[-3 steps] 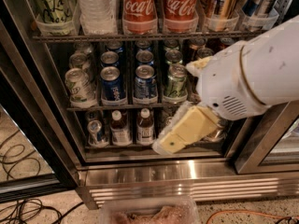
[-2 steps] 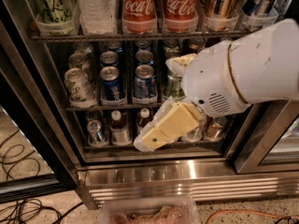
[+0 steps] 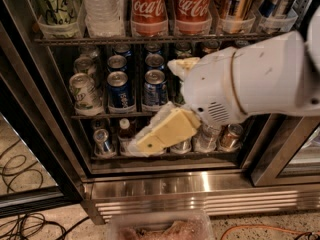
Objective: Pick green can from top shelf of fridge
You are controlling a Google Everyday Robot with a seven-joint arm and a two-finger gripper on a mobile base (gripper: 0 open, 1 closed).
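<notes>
- The fridge (image 3: 165, 184) is seen behind and all around the fingers (image 3: 167, 129), with its ribbed steel base below them and its dark interior behind them.
- A white arm (image 3: 260, 79) is seen to the right of the fingers, across the front of the right half of the fridge.
- The top shelf (image 3: 165, 38) is seen as a thin wire rack running above both fingers, with clear tray fronts along it.
- The gripper (image 3: 156, 104) is held in front of the middle racks, below the top shelf. Its two yellowish fingers are spread apart, one pointing down to the left and the other up near the rack, and nothing is gripped between them.
- Two red Coca-Cola cans (image 3: 148, 6) are stood on the top shelf, directly above the fingers.
- A clear water bottle (image 3: 102, 9) is placed above and to the left of the fingers, just beside the red cans.
- The green can (image 3: 52, 6) is stood upright at the left end of the top shelf, above and well to the left of the fingers, untouched by them.
- Short blue cans (image 3: 120, 89) are ranked on the middle rack, just behind and to the left of the fingers.
</notes>
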